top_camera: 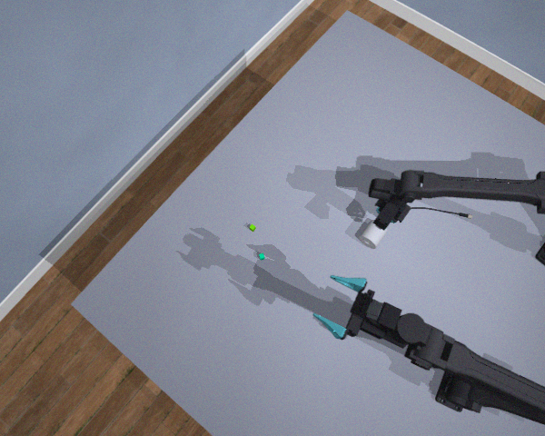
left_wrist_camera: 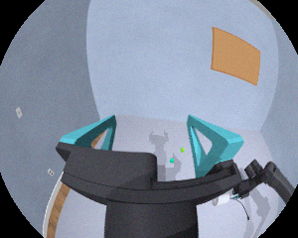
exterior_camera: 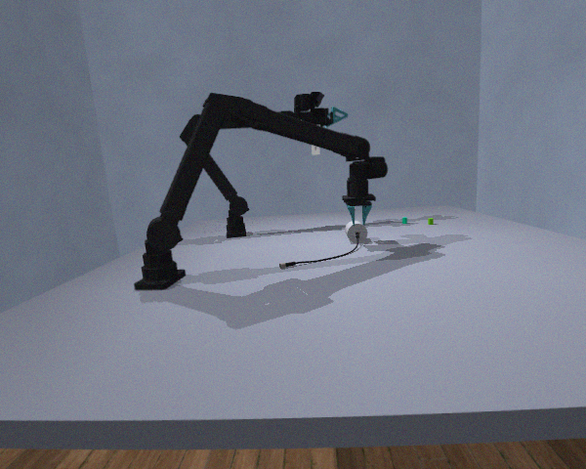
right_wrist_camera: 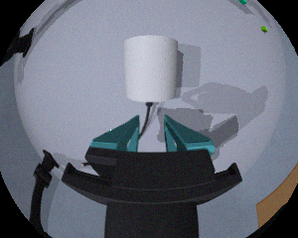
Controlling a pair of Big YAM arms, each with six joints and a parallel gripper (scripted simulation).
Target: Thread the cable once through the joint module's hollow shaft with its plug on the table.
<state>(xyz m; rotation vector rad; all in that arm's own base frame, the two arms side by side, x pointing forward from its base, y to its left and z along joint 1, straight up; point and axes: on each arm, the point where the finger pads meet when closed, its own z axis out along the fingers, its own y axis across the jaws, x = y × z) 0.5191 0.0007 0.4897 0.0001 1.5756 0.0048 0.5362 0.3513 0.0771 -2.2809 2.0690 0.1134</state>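
Note:
The white cylindrical joint module (top_camera: 372, 235) (exterior_camera: 355, 230) (right_wrist_camera: 150, 69) lies on its side on the grey table (top_camera: 216, 351). The thin black cable (top_camera: 432, 209) (exterior_camera: 323, 260) (right_wrist_camera: 147, 116) runs from the module's near end across the table to its plug (top_camera: 465, 215) (exterior_camera: 283, 265), which rests on the table. My right gripper (top_camera: 381, 219) (exterior_camera: 358, 222) (right_wrist_camera: 151, 119) hangs just above the module's near end. Its fingers are partly apart, and the cable passes between them without touching. My left gripper (top_camera: 322, 296) (exterior_camera: 340, 114) (left_wrist_camera: 151, 121) is wide open and empty, held high and well away from the module.
Two small green cubes (top_camera: 252, 227) (top_camera: 262, 256) (exterior_camera: 430, 220) (exterior_camera: 404, 220) sit on the table beyond the module. The arm bases (exterior_camera: 159, 273) (exterior_camera: 235, 230) stand on the plug's side. Wooden floor (top_camera: 123, 197) surrounds the table.

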